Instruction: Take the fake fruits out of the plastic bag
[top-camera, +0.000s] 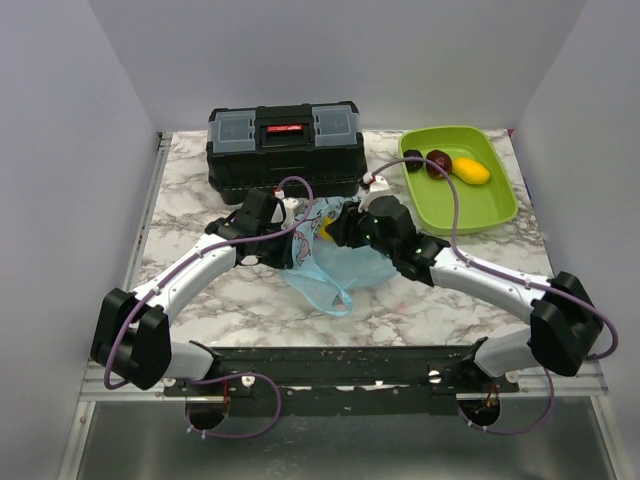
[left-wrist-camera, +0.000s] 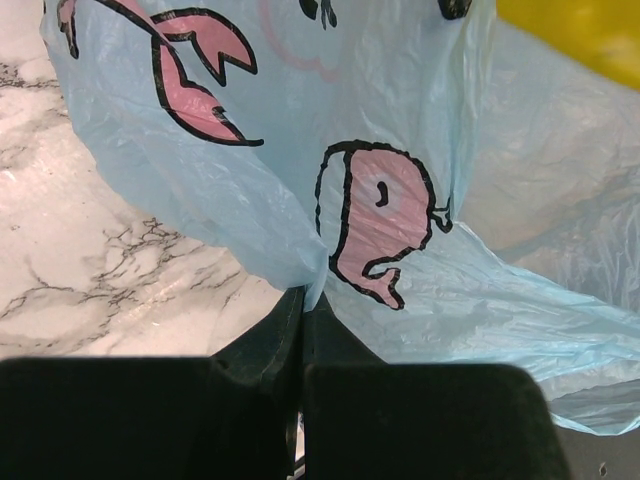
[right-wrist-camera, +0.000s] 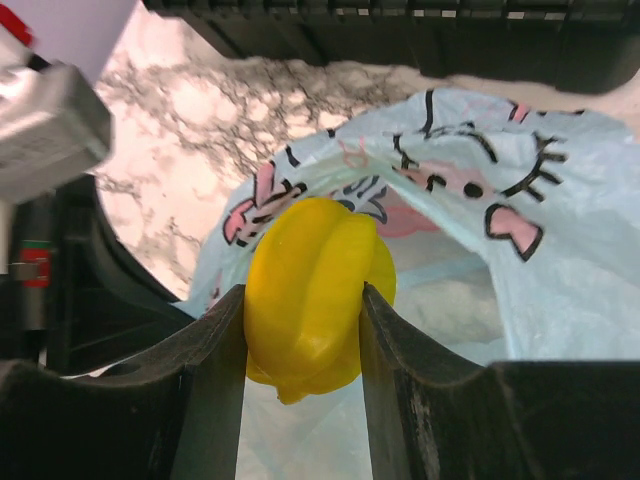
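The light-blue plastic bag (top-camera: 335, 268) with pink cartoon prints lies at the table's middle. My left gripper (top-camera: 287, 243) is shut on a fold of the bag (left-wrist-camera: 380, 150), pinching it between the fingertips. My right gripper (top-camera: 333, 228) is shut on a yellow ribbed fruit (right-wrist-camera: 310, 295), held over the bag's mouth (right-wrist-camera: 450, 250); the fruit shows as a yellow patch in the top view (top-camera: 325, 230) and in the left wrist view (left-wrist-camera: 580, 30). A dark purple fruit (top-camera: 413, 159), a dark red fruit (top-camera: 438, 163) and a yellow-orange fruit (top-camera: 470, 171) lie in the lime-green tray (top-camera: 490, 210).
A black toolbox (top-camera: 285, 150) stands at the back, just behind both grippers. The green tray sits at the back right. Grey walls enclose the marble table (top-camera: 200, 200) on three sides.
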